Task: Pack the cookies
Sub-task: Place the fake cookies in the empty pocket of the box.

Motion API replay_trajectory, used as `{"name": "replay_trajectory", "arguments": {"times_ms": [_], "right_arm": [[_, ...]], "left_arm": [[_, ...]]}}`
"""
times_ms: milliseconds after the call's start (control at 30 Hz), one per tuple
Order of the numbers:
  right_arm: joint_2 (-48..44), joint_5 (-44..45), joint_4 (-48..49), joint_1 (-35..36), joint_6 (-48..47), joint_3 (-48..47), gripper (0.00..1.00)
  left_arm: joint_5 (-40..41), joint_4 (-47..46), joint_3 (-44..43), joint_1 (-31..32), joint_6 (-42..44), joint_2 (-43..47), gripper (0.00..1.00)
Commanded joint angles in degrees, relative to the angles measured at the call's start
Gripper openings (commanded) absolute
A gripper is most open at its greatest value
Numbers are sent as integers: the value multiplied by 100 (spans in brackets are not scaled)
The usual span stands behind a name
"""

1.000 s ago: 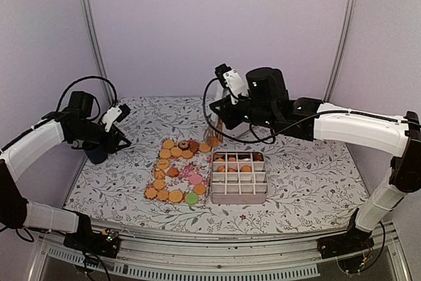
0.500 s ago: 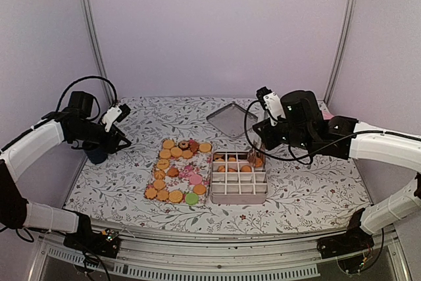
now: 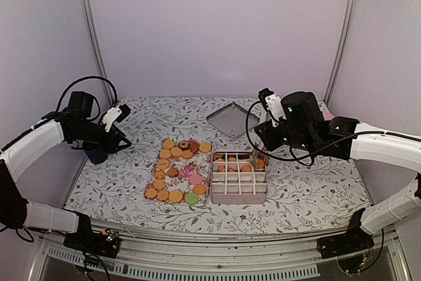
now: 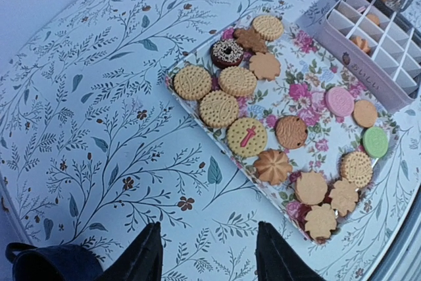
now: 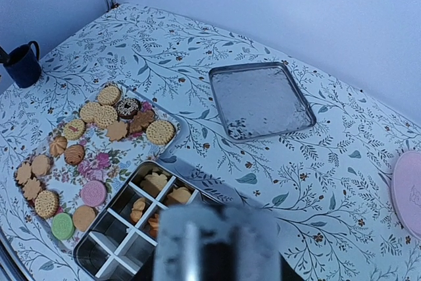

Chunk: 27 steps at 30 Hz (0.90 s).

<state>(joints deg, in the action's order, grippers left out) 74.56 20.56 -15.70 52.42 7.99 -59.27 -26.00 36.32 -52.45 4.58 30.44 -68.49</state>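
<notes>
Several cookies (image 3: 176,170), mostly orange-golden with a pink, a green and a dark one, lie on a floral tray (image 3: 164,144), which also shows in the left wrist view (image 4: 309,106). A metal box with dividers (image 3: 239,192) stands to its right and holds a few cookies (image 5: 156,181) in its far cells. My right gripper (image 3: 266,141) is part open, holding metal tongs (image 3: 256,158). The tong tips sit at the box's far right cell beside an orange cookie (image 3: 261,162). I cannot tell whether the tips hold it. My left gripper (image 4: 210,261) is open and empty above the table, left of the tray.
The box's square metal lid (image 3: 231,121) lies behind the box. A dark mug (image 3: 97,154) stands at the left edge under my left arm. A pink plate (image 5: 409,192) lies at the far right.
My right arm has swung right with the tongs, from over the tray's far end to the box's far right cell. The lid has come into view. My left arm has not moved.
</notes>
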Motion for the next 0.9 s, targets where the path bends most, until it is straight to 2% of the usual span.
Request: {"name": "replay_trajectory", "arguments": {"times_ms": [0, 300, 433, 633, 767, 867], "right_arm": [[-1, 58, 111, -32, 51, -30, 35], [26, -36, 111, -43, 29, -128, 39], [15, -52, 131, -43, 43, -153, 34], [10, -98, 140, -36, -24, -383, 34], [279, -463, 291, 69, -35, -750, 34], [753, -509, 393, 402, -108, -1254, 34]], "left_arm": [[-34, 69, -92, -61, 76, 55, 50], [-34, 68, -68, -56, 94, 73, 50], [-2, 69, -73, -55, 102, 101, 50], [7, 69, -76, -60, 86, 100, 50], [-30, 62, -82, -66, 64, 47, 50], [4, 43, -75, -69, 42, -40, 50]]}}
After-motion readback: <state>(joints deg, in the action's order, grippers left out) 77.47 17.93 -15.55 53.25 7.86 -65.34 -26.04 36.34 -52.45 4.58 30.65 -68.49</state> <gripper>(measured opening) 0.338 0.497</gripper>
